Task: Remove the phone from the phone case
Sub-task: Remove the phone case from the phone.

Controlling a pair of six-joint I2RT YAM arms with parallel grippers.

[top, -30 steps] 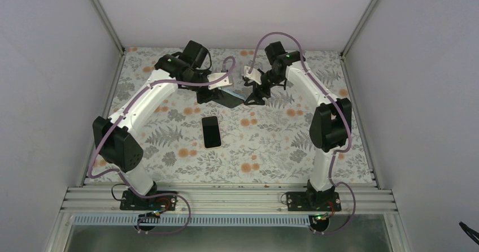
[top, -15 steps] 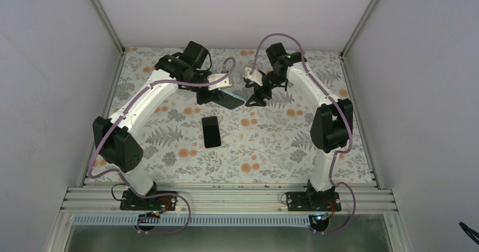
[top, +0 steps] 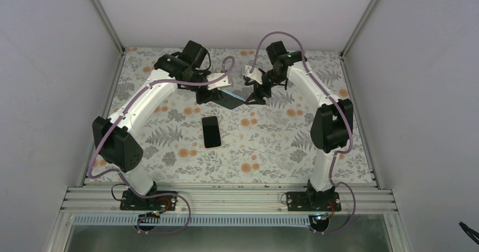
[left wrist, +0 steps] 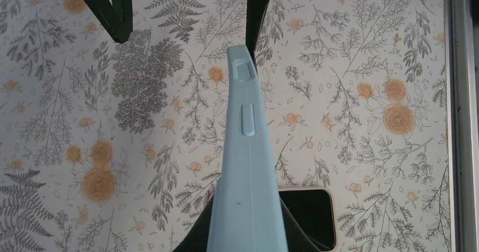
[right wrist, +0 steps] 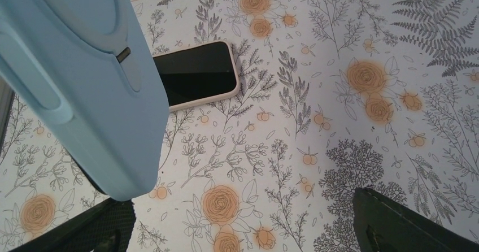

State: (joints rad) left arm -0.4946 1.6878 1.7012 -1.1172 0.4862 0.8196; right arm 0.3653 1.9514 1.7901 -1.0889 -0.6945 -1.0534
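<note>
One phone (top: pixel 212 131) lies flat on the floral table, screen dark, out of the case. It also shows in the left wrist view (left wrist: pixel 309 218) and the right wrist view (right wrist: pixel 195 74). The light blue phone case (top: pixel 231 99) has another dark-screened phone in it and is held above the table at the back. My left gripper (top: pixel 217 96) is shut on the case (left wrist: pixel 245 167), which shows edge on between its jaws. My right gripper (top: pixel 254 95) is open just right of the case's far end (right wrist: pixel 85 82), with its fingers (right wrist: pixel 406 224) spread wide and empty.
The floral table cover (top: pixel 271 144) ends at white walls at the back and sides. A metal rail (top: pixel 226 198) runs along the near edge by the arm bases.
My right gripper has stayed by the case's end. The left gripper and case have stayed almost still. The phone on the table has not moved.
</note>
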